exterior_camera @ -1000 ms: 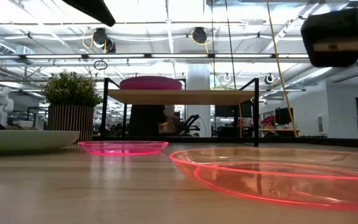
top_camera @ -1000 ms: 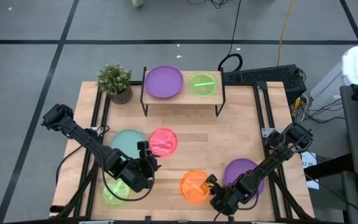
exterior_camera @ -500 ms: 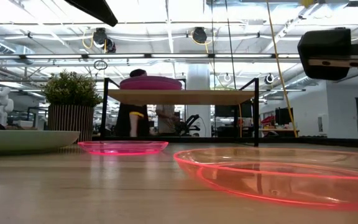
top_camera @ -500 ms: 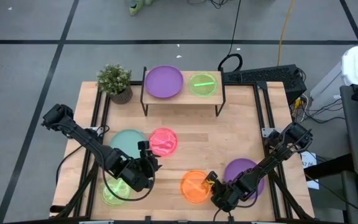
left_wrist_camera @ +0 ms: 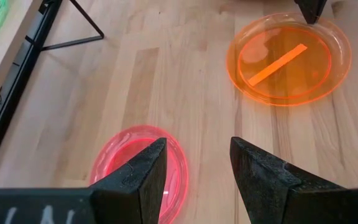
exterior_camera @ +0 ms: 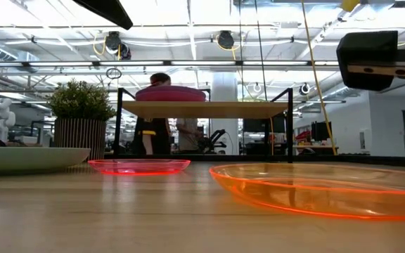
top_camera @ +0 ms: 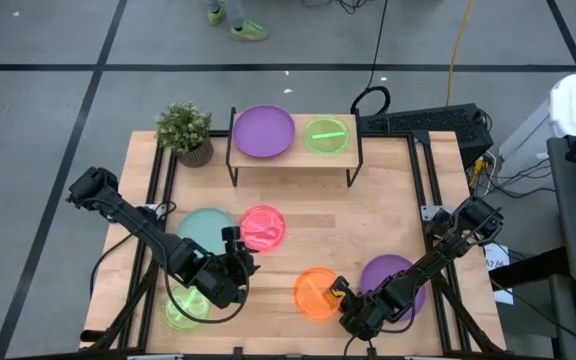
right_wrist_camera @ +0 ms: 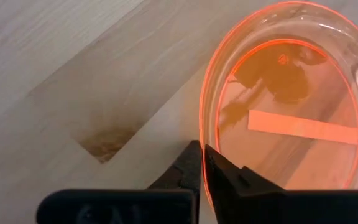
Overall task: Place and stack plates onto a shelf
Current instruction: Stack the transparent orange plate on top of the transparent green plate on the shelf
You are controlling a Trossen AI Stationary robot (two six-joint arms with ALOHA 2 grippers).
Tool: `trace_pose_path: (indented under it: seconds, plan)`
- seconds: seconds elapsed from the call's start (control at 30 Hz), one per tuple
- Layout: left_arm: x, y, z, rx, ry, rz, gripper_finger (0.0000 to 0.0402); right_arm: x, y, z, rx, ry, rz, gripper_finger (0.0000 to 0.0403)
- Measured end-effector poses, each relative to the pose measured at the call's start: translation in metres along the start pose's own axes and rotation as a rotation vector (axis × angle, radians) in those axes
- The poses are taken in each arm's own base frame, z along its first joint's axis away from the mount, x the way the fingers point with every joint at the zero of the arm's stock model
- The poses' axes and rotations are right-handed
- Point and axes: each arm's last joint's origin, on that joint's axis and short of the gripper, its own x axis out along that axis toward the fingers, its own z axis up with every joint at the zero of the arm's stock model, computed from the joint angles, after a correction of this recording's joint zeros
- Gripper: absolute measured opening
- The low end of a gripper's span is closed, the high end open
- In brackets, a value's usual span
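My dark right gripper (right_wrist_camera: 202, 163) pinches a translucent orange plate (right_wrist_camera: 284, 102). Purple plate (top_camera: 263, 131) and lime-green plate (top_camera: 326, 135) top the light-wood shelf (top_camera: 293, 158).

Purple plate (top_camera: 263, 131), green plate (top_camera: 326, 136) on shelf (top_camera: 290, 160), others scattered flat on tabletop

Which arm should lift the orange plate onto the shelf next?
The right. Its claw is already shut on the orange plate's rim, while the left claw hangs open over the pink plate, farther off.
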Motion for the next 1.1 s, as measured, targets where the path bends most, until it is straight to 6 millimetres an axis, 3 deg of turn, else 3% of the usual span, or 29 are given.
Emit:
trace_pose_path:
  seconds: [0.53, 1.1]
  plan:
    - [0.000, 0.000, 0.000, 0.001, 0.001, 0.000, 0.0181, -0.002, -0.003, 0.001, -0.027, -0.004, -0.057, 0.0000]
    - [0.000, 0.000, 0.000, 0.000, 0.001, 0.001, 0.0181, -0.030, -0.015, 0.007, -0.004, -0.060, -0.148, 0.0000]
